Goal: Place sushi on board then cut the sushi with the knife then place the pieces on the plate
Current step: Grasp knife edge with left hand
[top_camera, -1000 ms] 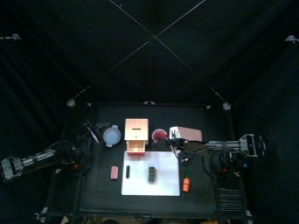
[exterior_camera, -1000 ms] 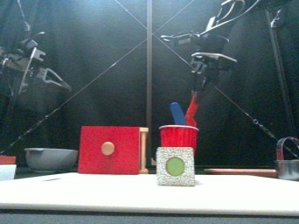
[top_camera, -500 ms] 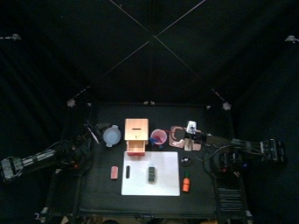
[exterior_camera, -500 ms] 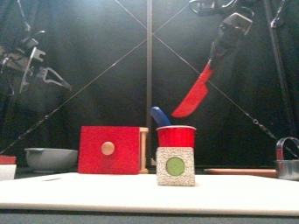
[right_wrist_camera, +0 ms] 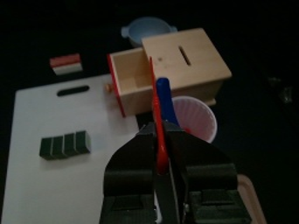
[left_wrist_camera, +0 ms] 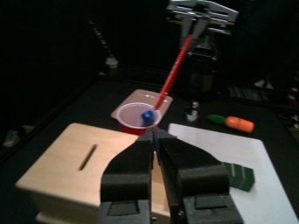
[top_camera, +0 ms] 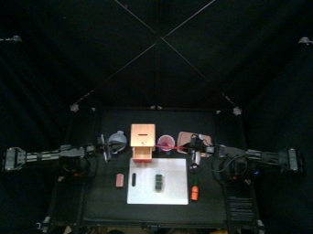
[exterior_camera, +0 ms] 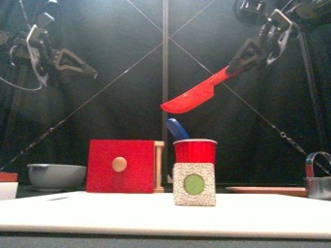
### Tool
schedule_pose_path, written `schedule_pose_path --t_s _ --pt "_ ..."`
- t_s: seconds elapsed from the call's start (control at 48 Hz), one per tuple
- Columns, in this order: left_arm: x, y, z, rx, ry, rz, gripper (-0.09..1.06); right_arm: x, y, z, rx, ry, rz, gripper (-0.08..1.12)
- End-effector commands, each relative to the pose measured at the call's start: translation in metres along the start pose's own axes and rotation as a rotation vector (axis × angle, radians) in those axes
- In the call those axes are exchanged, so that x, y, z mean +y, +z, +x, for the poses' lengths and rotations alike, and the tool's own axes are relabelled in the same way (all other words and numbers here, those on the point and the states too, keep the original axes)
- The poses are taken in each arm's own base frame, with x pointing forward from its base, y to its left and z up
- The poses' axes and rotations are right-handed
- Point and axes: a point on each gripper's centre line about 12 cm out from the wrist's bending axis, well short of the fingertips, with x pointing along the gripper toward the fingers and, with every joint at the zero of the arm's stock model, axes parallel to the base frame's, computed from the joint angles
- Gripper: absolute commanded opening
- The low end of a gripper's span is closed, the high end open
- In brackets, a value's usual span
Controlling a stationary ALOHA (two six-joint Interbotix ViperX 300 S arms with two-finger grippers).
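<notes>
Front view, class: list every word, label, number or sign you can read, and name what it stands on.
None: no text can be read here.
The sushi roll shows only a green oval, the wooden box a plain knob on its red front, and the red cup bears nothing.

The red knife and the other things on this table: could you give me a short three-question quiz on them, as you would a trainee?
1. True or false: the right hand holds the red knife in the air, clear of the red cup.
2. Where is the sushi roll? A: in the cup. B: on the white board. C: on the pink plate.
3. Fill in: the other knife, standing in the red cup, is coloured ____.

Key: 1 true; 2 B; 3 blue.
</notes>
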Motion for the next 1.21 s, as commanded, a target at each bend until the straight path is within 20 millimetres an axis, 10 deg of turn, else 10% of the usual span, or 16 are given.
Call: schedule_pose_path --t_s 0.021,0.729,1.208 --pt "-0.005 0.008 0.020 -0.051 -0.023 0.021 0.97 0.008 0.003 0.007 -0.052 0.037 0.013 0.41" --pt "-0.014 -0.017 0.088 0.024 -0.065 0.053 0.99 0.023 0.007 0.038 -0.042 0.088 0.011 0.41" --pt "-0.022 -0.025 0.083 0.058 -0.090 0.054 0.53 0.023 0.010 0.038 -0.051 0.090 0.017 0.41"
